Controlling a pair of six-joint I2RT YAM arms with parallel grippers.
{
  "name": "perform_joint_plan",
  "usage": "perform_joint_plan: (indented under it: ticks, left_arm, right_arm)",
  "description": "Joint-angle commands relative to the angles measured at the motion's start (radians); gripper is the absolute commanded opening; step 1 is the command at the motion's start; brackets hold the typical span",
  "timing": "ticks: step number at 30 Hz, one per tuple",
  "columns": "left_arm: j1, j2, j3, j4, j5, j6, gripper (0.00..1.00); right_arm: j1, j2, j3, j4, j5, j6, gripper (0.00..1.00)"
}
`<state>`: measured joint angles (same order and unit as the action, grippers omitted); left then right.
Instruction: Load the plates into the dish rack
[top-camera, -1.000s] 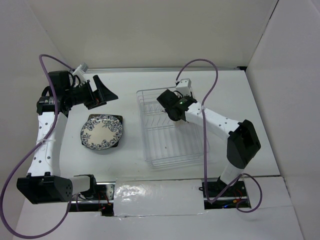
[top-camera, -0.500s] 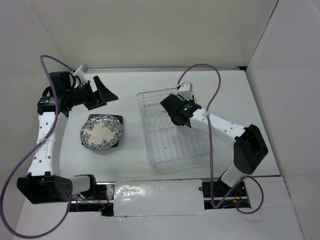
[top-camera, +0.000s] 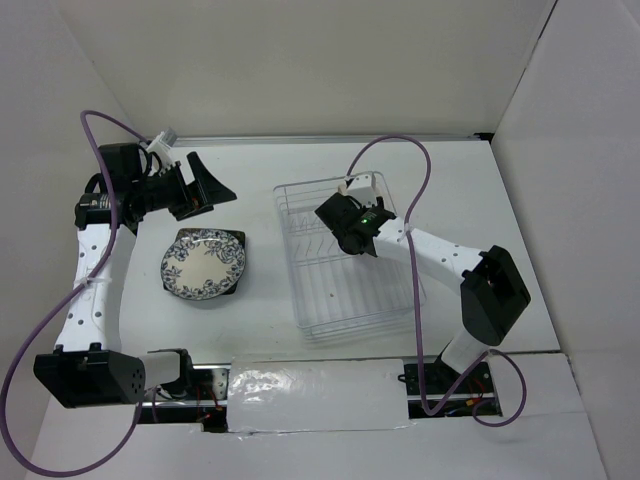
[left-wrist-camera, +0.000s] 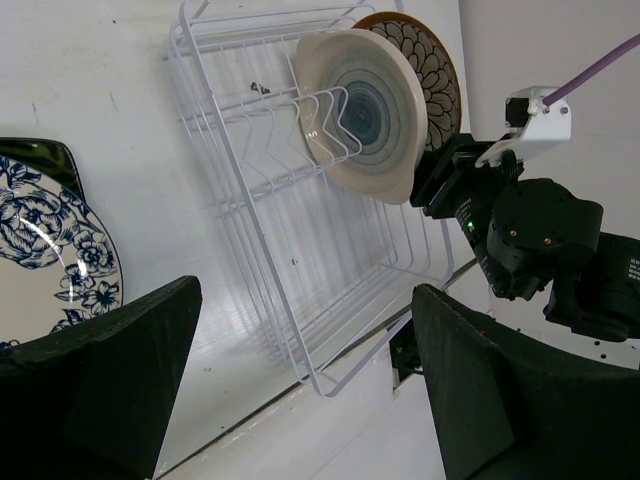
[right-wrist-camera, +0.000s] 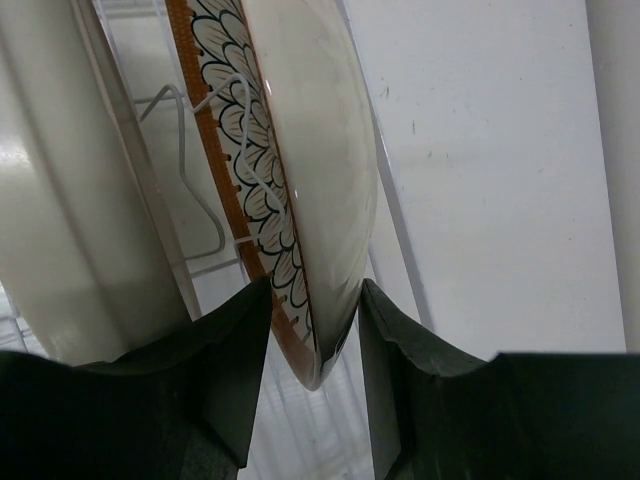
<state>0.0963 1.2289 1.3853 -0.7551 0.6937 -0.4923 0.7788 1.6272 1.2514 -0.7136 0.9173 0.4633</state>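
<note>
The brown-rimmed plate with white petals (right-wrist-camera: 290, 180) stands on edge in the dish rack (top-camera: 355, 322), held upright by the rack's wire prongs. Its upper rim is between the two fingers of the right end effector (right-wrist-camera: 315, 290). The fingers straddle that rim, slightly apart. A strip of light shows between the plate's patterned face and the finger on that side. The other finger sits just beside the plain back of the plate, and whether it touches cannot be told. The plate is not clamped.

Next to it, on the patterned side, the cream plate with blue-grey rings (left-wrist-camera: 365, 105) also stands on edge among the prongs. The two are near each other, face to back. In the top view both occupy the 12 o'clock end of the rack, mostly hidden under the right wrist. The rest of the rack's wire floor toward 6 o'clock is bare.

The rack lies on the white table (top-camera: 500, 200). At its 9 o'clock, well apart from it, the blue-white floral plate (top-camera: 203, 264) lies flat on top of the dark square plate (top-camera: 238, 238), which shows only its corners.

The left end effector (left-wrist-camera: 305, 295) hangs above the table at about 11 o'clock of that stack. Its fingers are spread wide with nothing between them, and it is turned toward the rack.
</note>
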Motion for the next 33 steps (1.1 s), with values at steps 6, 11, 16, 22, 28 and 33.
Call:
perform_joint_plan:
  ticks: [6,11,16,22,28,33]
  left_arm:
    - [-0.001,-0.009,-0.008,0.026,0.013,0.026,0.99]
    - [0.000,-0.006,-0.019,0.030,0.010,0.027,0.99]
    - [0.000,0.000,-0.034,0.033,0.015,0.023,0.99]
    - [-0.003,0.007,-0.052,0.031,-0.038,0.015,0.98]
    - [0.016,0.046,-0.136,0.020,-0.163,-0.026,0.95]
    - [0.034,0.055,-0.176,0.030,-0.189,-0.037,0.95]
  right_arm:
    - [0.010,0.010,0.068,-0.061,0.025,0.035,0.47]
    - [0.005,0.007,0.178,-0.199,0.068,0.075,0.48]
    - [-0.007,-0.035,0.227,-0.239,0.075,0.052,0.48]
    - [-0.032,-0.072,0.272,-0.303,0.085,0.060,0.49]
    - [-0.033,-0.147,0.344,-0.255,-0.039,0.011,0.57]
    - [-0.032,-0.176,0.348,-0.224,-0.110,-0.022,0.58]
